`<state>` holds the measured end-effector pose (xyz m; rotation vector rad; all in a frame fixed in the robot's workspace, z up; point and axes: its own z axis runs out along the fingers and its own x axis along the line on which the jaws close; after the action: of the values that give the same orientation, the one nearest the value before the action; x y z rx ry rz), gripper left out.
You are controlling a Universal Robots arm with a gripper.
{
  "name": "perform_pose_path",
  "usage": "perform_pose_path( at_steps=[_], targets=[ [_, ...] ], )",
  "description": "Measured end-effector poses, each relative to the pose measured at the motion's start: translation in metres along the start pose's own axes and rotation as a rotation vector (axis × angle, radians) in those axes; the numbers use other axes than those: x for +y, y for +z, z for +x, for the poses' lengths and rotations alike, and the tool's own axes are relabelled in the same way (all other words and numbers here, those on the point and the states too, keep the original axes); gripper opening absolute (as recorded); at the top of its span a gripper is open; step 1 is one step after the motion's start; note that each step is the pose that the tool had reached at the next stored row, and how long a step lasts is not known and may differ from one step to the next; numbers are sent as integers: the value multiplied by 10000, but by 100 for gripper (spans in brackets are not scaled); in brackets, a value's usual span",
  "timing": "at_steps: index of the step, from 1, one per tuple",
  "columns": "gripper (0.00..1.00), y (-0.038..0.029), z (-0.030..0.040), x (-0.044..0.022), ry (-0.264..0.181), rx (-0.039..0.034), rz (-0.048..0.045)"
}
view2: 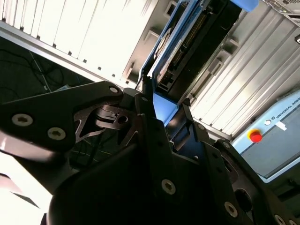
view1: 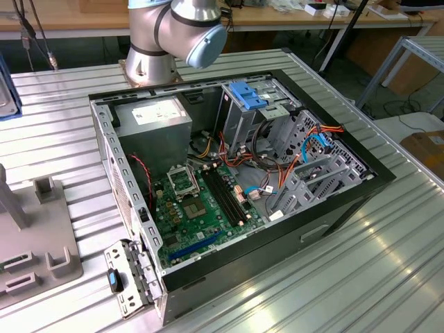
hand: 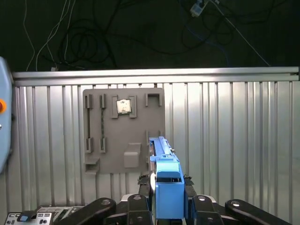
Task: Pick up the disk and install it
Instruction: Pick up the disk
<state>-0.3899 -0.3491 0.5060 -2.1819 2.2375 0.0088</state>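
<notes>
- Your gripper point(hand: 167, 190) is closed narrow on the disk point(hand: 164, 161). The disk stands on its thin edge between the two sides, with a blue rail facing the first wrist camera.
- In the second wrist view, the black fingers point(view2: 151, 112) press on both flat faces of the disk, near one end. The long blue edge runs away from them and is free.
- The far end of the disk reaches the edge of the grey holder plate point(hand: 112, 140). You cannot tell if it touches the plate or hangs above it.
- A small square chip point(hand: 123, 106) sits in a pocket of this plate, well apart from the disk.
- Beside the plate, a wide flat part of the ribbed metal table point(hand: 234, 140) gives open room on one side of the disk.
- In the exterior view, the computer case point(view1: 104, 139) lies open on the table.
- The grey drive cage point(view1: 239, 125) with its blue latch point(view1: 248, 94) stands at the far wall of the case. Orange and red cables point(view1: 281, 166) lie just beside the cage.
</notes>
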Motion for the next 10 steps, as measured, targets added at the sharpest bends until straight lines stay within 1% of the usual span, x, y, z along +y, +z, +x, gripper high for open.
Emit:
perform_pose_path(
  at_steps=[1, 3, 4, 5, 6, 7, 9, 10],
  targets=[
    [36, 1, -2, -91, -1, -5, 1],
    [36, 1, -5, -193, -2, -6, -1],
    [36, 3, -7, -272, -2, -6, 0],
    [36, 3, -9, -363, -2, -5, -1],
    [36, 3, -11, -424, -2, -6, -1],
    [36, 4, -12, -467, -2, -6, 0],
    [36, 6, -16, -652, -2, -6, 0],
    [36, 6, -18, -729, -2, -6, 0]
  ],
)
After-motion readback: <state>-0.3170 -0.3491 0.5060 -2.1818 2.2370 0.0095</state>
